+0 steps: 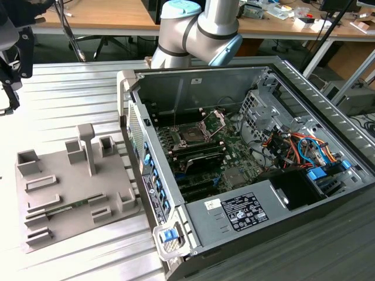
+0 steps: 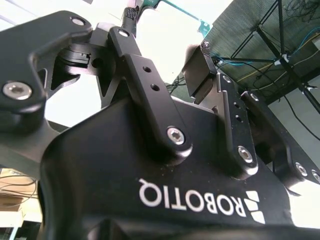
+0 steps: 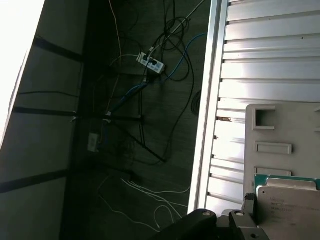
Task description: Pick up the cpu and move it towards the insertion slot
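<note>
Blown-out window glare, dim floor

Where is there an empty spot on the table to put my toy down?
The ribbed metal table is bare between the grey fixture plate and the desks behind it. There is also a bare strip in front of the plate. Inside the open computer case it is crowded with cables and boards.

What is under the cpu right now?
The cpu lies flat on the grey fixture plate, which sits on the slatted metal table. The part of the plate beneath the cpu is covered by it.
</note>
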`<control>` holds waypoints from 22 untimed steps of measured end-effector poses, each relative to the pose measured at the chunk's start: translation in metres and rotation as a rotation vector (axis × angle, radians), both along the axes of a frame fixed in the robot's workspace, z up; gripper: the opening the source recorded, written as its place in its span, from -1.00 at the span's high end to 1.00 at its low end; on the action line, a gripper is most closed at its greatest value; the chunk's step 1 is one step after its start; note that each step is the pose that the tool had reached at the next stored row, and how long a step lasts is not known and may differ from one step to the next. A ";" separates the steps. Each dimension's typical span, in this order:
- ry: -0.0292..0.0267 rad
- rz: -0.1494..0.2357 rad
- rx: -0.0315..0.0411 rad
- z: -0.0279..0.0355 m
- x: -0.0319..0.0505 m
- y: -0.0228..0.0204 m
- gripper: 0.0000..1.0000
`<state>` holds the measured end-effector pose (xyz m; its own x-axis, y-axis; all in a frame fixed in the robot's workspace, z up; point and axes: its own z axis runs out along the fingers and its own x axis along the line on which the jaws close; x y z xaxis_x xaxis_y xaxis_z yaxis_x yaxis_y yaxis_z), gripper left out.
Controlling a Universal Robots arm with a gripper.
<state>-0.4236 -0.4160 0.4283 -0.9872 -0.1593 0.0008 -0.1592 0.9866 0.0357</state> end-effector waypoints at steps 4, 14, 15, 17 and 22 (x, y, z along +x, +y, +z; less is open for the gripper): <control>0.0000 0.000 0.0000 0.0032 0.0000 0.0000 -0.10; 0.0000 0.000 0.0000 0.0092 0.0000 0.0000 -0.10; 0.0000 0.000 0.0000 0.0097 0.0000 0.0000 -0.10; 0.0000 0.000 0.0000 0.0110 0.0000 0.0000 -0.10; 0.0000 0.000 0.0000 0.0139 0.0000 0.0000 -0.10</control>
<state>-0.4236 -0.4160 0.4421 -0.9872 -0.1594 0.0007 -0.1592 0.9866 0.0358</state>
